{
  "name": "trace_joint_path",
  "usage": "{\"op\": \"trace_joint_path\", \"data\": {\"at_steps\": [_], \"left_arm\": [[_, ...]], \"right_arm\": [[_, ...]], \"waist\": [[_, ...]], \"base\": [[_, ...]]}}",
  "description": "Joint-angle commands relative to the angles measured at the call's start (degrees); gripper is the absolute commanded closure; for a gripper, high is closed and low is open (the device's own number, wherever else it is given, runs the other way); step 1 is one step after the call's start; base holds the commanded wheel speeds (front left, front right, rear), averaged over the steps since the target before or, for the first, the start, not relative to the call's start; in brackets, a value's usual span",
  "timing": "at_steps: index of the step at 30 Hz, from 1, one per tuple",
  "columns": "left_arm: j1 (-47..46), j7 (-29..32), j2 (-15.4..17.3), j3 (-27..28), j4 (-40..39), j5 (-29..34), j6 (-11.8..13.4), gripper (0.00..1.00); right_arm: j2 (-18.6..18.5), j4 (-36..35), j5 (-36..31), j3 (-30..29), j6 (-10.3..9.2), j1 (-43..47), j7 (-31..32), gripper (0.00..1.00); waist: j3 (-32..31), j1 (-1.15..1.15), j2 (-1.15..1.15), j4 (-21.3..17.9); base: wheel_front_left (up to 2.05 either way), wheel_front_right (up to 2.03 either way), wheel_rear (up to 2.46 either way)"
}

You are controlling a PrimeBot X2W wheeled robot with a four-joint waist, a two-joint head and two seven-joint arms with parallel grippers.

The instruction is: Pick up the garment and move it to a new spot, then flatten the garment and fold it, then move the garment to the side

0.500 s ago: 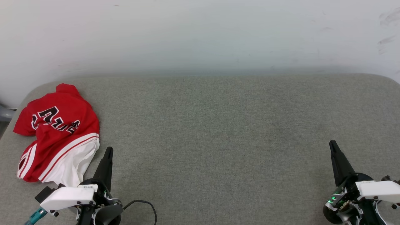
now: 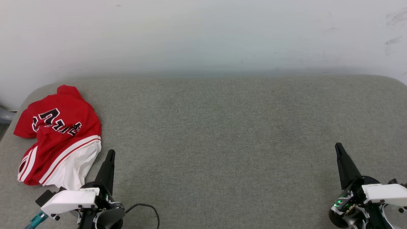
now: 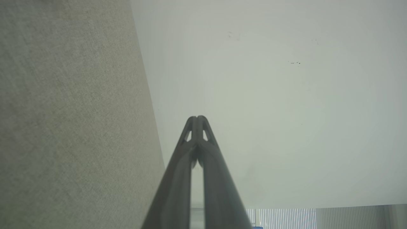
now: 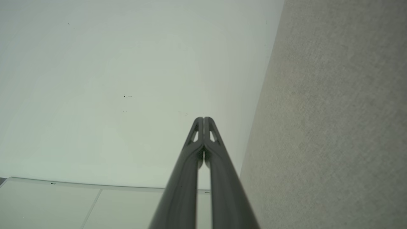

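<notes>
The garment, a red jersey with a white sleeve and black white-outlined lettering, lies crumpled at the far left of the grey-green padded surface. My left gripper rests just right of its white sleeve, fingertips pressed together and holding nothing; the left wrist view shows the same shut tips against the wall. At the lower right my right gripper is far from the garment, likewise shut and holding nothing, as its tips show in the right wrist view.
A pale wall rises right behind the padded surface. A black cable loops beside the left wrist. The surface's rounded left corner lies just beyond the garment.
</notes>
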Motion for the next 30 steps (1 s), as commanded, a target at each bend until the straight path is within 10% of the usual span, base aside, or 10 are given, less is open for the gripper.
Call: {"op": "trace_joint_path", "data": {"at_steps": [1, 18, 19, 30], "left_arm": [[-0.34, 0.11, -0.06, 0.14, -0.06, 0.0, -0.12, 1.0], [-0.34, 0.11, -0.06, 0.14, -0.06, 0.0, -0.12, 1.0], [0.0, -0.03, -0.01, 0.01, -0.02, 0.01, 0.0, 0.0], [1.61, -2.49, -0.14, -0.51, 0.01, 2.87, 0.01, 0.0]], "right_arm": [[0.2, 0.03, 0.19, 0.04, -0.02, -0.65, 0.04, 1.0], [0.2, 0.02, 0.19, 0.05, -0.02, -0.65, 0.04, 1.0], [0.0, -0.01, -0.02, 0.0, 0.0, 0.01, -0.03, 0.0], [0.04, 0.44, -4.64, 0.21, -0.01, 1.88, -2.45, 0.0]], "waist": [[0.0, 0.0, 0.0, 0.0], [0.0, 0.0, 0.0, 0.0], [0.0, 0.0, 0.0, 0.0], [0.1, 0.0, 0.0, 0.02]], "base": [[0.0, 0.0, 0.0], [0.0, 0.0, 0.0], [0.0, 0.0, 0.0], [0.0, 0.0, 0.0]]}}
